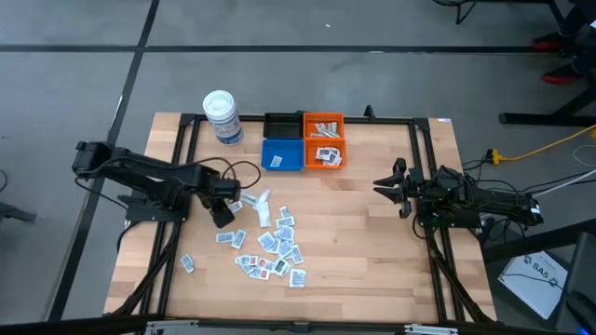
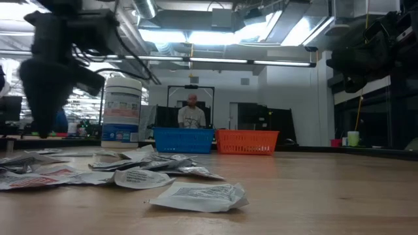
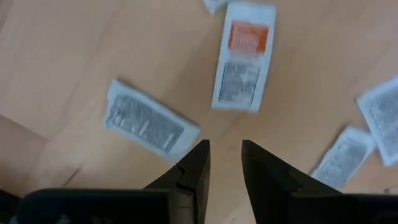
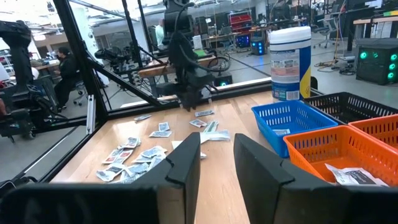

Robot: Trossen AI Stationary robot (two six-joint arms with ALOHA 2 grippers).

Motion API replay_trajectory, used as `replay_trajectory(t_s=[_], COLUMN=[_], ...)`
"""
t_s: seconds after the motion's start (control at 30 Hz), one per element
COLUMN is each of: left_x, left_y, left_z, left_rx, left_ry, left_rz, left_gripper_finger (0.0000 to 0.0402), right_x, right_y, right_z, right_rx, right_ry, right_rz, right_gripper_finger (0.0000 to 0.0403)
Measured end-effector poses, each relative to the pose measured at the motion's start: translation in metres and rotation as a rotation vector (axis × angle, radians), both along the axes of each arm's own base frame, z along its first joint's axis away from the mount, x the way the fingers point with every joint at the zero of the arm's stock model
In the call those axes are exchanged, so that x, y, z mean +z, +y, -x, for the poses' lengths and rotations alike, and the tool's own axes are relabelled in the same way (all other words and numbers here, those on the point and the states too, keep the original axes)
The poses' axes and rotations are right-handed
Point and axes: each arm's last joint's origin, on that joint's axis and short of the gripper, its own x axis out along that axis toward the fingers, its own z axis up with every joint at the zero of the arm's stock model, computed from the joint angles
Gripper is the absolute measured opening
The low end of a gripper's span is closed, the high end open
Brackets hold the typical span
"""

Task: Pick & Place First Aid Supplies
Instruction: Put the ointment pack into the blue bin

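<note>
Several small white and grey sachets (image 1: 270,244) lie flat and scattered on the wooden table, near its left-centre; they also show in the low view (image 2: 196,196). My left gripper (image 1: 222,216) hovers nearly closed at the left edge of the scatter, pointing down. In the left wrist view, my left gripper (image 3: 224,149) is above bare wood, between a grey-print sachet (image 3: 148,124) and an orange-print sachet (image 3: 244,59). Nothing is between its fingers. My right gripper (image 1: 386,183) waits open at the table's right side, also seen in its wrist view (image 4: 216,155).
A blue bin (image 1: 282,154), an orange bin (image 1: 323,149) and a black bin (image 1: 282,125) stand together at the far middle; the blue and orange ones hold a few sachets. A white lidded tub (image 1: 223,117) stands left of them. A person (image 2: 191,112) is in the room behind.
</note>
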Motion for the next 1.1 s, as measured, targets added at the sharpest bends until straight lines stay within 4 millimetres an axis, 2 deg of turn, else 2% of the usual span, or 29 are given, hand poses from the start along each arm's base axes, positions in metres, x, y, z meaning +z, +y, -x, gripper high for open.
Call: replay_trajectory(t_s=[0.23, 0.4, 0.57, 0.7, 1.1], left_x=[0.002, 0.011, 0.016, 0.011, 0.004], left_y=[0.023, 0.042, 0.049, 0.048, 0.054], left_z=[-0.024, -0.034, -0.025, -0.017, -0.012], left_rx=[0.019, 0.103, 0.156, 0.164, 0.141], left_ry=[0.033, 0.073, 0.165, 0.197, 0.234], left_rz=[-0.005, 0.011, -0.008, 0.024, -0.001], left_gripper_finger=[0.0086, 0.0086, 0.0086, 0.0095, 0.0170], right_x=[0.000, 0.000, 0.000, 0.000, 0.000], right_y=[0.000, 0.000, 0.000, 0.000, 0.000], right_z=[0.000, 0.000, 0.000, 0.000, 0.000], right_rx=[0.000, -0.001, 0.000, 0.000, 0.000], right_ry=[0.000, 0.000, -0.001, 0.000, -0.001], right_rz=[0.000, 0.000, 0.000, 0.000, 0.000], right_gripper_finger=[0.0100, 0.0100, 0.0100, 0.0100, 0.0100])
